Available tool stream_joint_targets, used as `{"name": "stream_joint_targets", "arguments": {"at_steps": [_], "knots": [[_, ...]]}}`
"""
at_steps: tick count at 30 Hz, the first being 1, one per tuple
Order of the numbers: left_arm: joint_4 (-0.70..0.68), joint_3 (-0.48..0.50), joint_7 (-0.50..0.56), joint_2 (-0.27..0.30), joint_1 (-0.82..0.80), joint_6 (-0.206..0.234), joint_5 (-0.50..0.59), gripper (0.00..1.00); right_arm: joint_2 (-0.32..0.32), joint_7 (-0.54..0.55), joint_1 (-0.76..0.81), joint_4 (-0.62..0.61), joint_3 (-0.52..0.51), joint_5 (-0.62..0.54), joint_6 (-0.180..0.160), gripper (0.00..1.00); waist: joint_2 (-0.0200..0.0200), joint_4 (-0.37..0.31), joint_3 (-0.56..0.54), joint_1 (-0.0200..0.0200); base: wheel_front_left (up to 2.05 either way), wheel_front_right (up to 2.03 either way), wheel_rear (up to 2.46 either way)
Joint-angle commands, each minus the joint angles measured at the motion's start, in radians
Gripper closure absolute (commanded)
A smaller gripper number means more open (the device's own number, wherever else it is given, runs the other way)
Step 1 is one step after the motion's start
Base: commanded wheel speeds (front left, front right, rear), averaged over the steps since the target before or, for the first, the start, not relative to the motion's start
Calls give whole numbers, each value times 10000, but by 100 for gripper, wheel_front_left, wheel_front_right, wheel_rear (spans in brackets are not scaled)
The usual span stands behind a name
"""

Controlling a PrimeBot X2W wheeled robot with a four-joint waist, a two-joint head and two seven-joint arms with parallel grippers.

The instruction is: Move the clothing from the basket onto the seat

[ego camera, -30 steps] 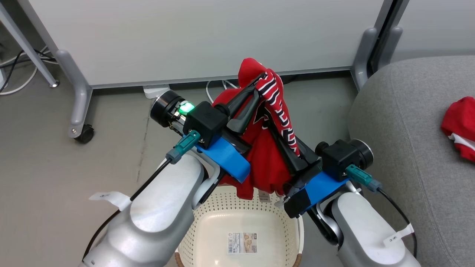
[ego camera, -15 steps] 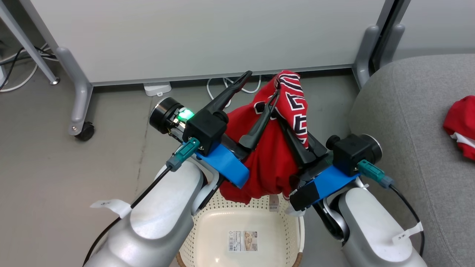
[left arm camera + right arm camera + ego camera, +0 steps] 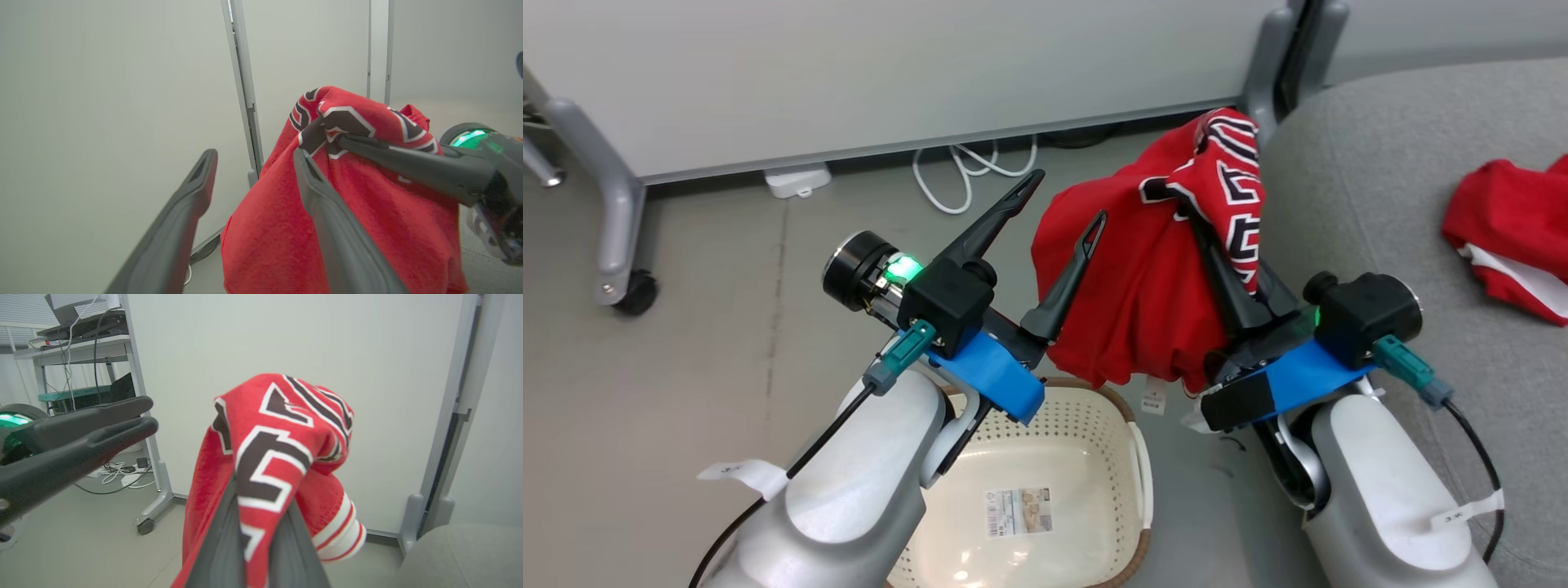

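Two grippers: our left gripper (image 3: 1068,194) has its fingers spread wide with nothing between them; our right gripper (image 3: 1196,224) is clamped tight on the jersey (image 3: 1135,286).
Jersey: it hangs from our right fingers above the floor, between the basket's far rim and the seat's left edge.
Basket (image 3: 1139,465): it sits under our left arm.
Seat (image 3: 1380,204): another red garment (image 3: 1511,220) lies on it, well in from that edge.
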Motion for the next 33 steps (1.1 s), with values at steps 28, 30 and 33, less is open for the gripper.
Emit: {"name": "stream_joint_targets", "arguments": {"at_steps": [28,30,33], "knots": [[12,-676,-47,98,404,-124,301,0,-11,-36,1116,-1210,-2460,-320,5,100,0,-2886,1013,-1,0,0,0],[40,-706,-47,79,414,-127,283,0,-11,-37,1206,-1204,-2552,-324,5,100,0,-2980,1025,-1,0,0,0],[67,-741,-47,49,439,-137,261,0,-11,-36,1388,-1293,-2602,-310,5,100,0,-3053,1028,-1,0,0,0]]}}
